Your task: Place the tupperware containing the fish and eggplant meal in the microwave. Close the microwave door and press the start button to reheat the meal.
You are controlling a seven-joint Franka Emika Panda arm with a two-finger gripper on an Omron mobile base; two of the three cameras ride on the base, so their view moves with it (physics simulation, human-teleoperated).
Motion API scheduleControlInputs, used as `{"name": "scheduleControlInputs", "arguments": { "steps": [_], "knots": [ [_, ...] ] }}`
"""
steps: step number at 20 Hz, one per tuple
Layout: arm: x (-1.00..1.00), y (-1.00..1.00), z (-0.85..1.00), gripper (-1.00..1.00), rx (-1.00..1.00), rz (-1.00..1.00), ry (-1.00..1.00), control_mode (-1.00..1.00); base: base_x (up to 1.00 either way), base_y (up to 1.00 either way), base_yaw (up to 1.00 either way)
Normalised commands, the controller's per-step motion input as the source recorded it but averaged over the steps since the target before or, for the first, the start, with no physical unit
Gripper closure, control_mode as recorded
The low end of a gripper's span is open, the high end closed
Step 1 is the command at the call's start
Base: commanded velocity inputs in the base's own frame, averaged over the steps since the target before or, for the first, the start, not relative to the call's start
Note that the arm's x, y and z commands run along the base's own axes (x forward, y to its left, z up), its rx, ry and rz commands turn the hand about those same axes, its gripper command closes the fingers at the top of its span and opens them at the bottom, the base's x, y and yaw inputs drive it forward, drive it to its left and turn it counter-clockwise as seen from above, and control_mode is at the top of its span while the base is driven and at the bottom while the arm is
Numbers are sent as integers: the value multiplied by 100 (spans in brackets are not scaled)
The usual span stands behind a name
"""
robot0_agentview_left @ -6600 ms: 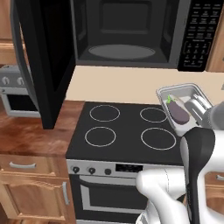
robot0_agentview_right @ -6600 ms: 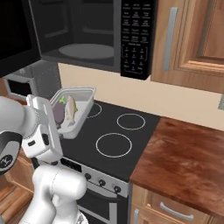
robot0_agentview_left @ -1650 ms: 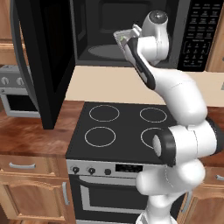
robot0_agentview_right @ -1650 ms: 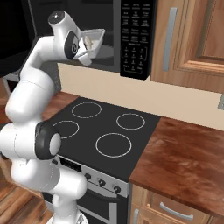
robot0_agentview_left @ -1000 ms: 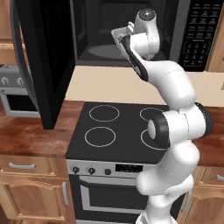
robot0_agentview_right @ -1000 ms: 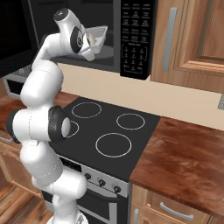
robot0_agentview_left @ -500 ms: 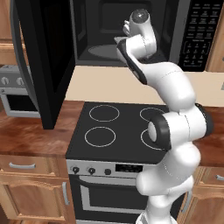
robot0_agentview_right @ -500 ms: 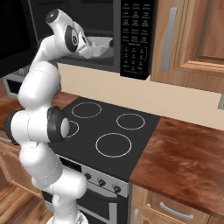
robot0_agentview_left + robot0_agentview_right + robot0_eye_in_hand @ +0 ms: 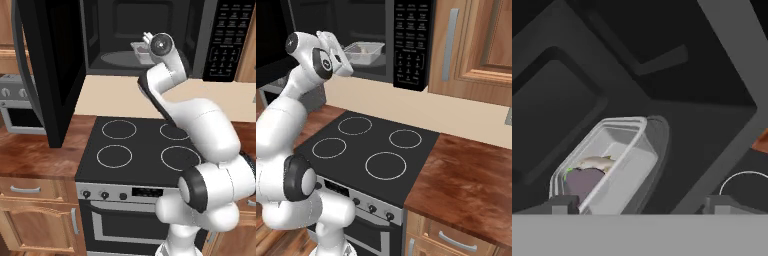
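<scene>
The tupperware (image 9: 619, 162) lies flat inside the microwave (image 9: 150, 30), on the right part of the turntable. Inside it are the dark purple eggplant (image 9: 582, 181) and the pale fish piece (image 9: 597, 161). From the two sides, the tupperware (image 9: 140, 49) (image 9: 364, 51) shows just past the cavity's front edge. My gripper (image 9: 643, 205) stands open close behind the container, its fingers spread wide and off its walls. The hand (image 9: 161, 45) hovers at the cavity's mouth. The microwave door (image 9: 47, 70) hangs wide open at the left.
The keypad panel (image 9: 411, 45) is at the microwave's right. Below lies a black four-ring stove (image 9: 145, 145). A small grey toaster oven (image 9: 15, 105) sits on the wooden counter left of the stove, behind the open door. Wooden cabinets (image 9: 476, 45) flank the right.
My gripper carried the tilted tupperware into the cavity, set it down flat and opened, letting it go. The hand has since dropped a little and drawn back.
</scene>
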Motion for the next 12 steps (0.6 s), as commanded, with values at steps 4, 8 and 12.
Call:
{"name": "scheduleControlInputs", "arguments": {
  "steps": [4,8,12],
  "knots": [
    [-96,0,36,-100,0,0,-12,-100,0,0,0],
    [-100,6,54,-100,-1,6,-3,-100,0,0,0],
    [-100,20,39,-100,-13,15,4,-100,0,0,0]
  ]
}}
